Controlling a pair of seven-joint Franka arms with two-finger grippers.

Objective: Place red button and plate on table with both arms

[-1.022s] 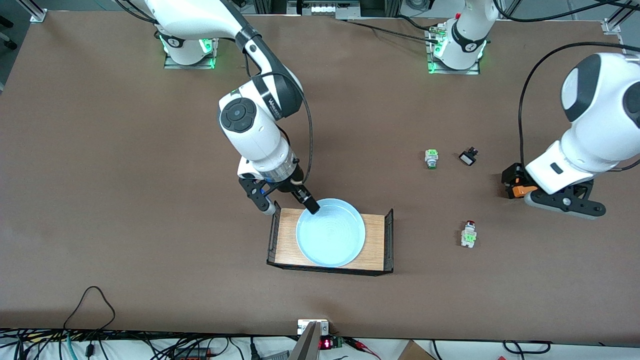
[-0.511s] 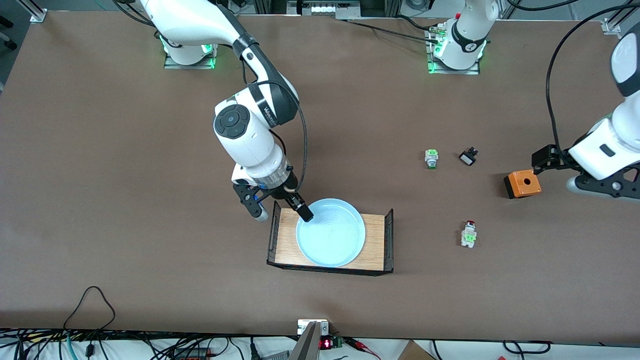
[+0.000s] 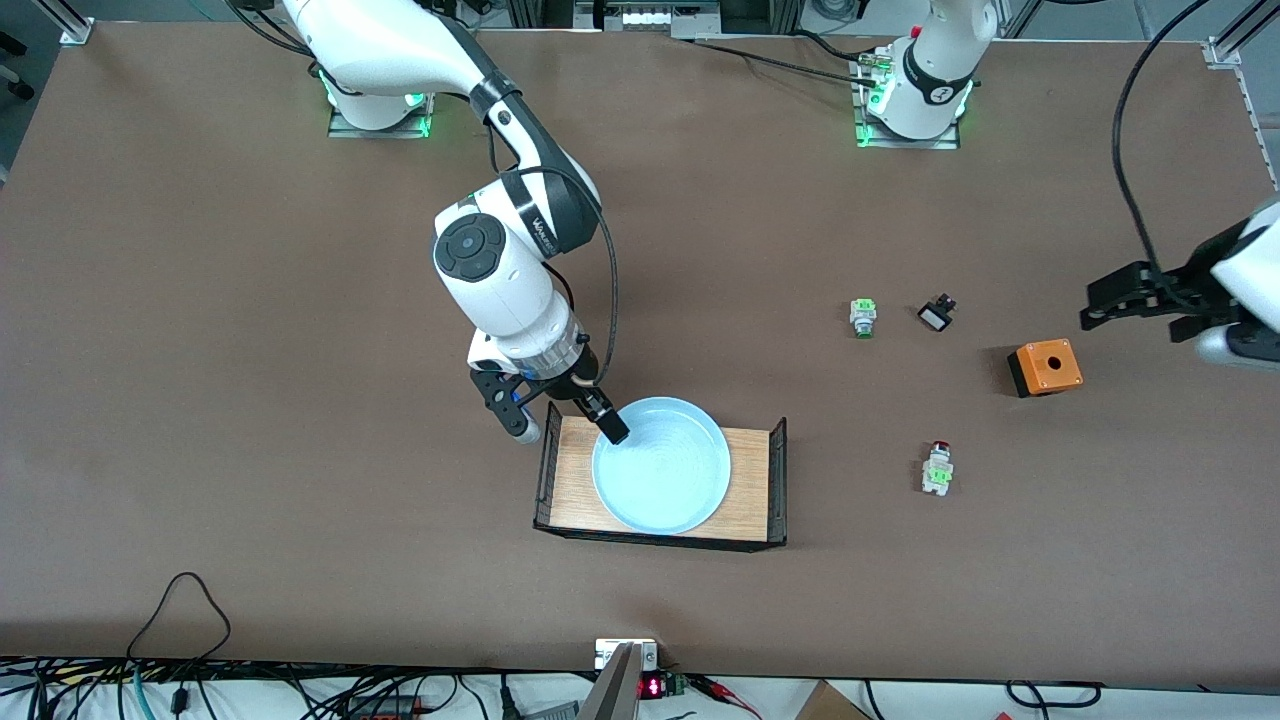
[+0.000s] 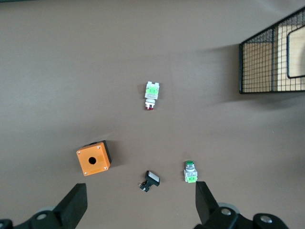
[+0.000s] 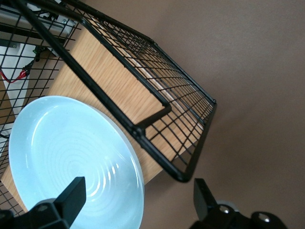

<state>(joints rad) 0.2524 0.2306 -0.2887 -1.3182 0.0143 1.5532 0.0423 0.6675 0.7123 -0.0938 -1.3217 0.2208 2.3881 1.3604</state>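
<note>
The right gripper (image 3: 570,420) hangs open astride the plate (image 3: 661,478) rim, one finger inside, one past the tray (image 3: 757,486) wire end. Closing off-line could snag that wire (it stands just beside the rim) or tip the plate. The red button (image 3: 937,469) lies on the table (image 3: 250,330), nearer the front camera than the orange box (image 3: 1044,368). The left gripper (image 4: 140,202) hovers open, empty, over the table at the left arm's end; a low sweep might nudge the box.

You see the plate (image 5: 71,157) lying on the wooden tray (image 5: 114,90), its rim between your right gripper's (image 5: 136,202) spread fingers (image 5: 71,195).
</note>
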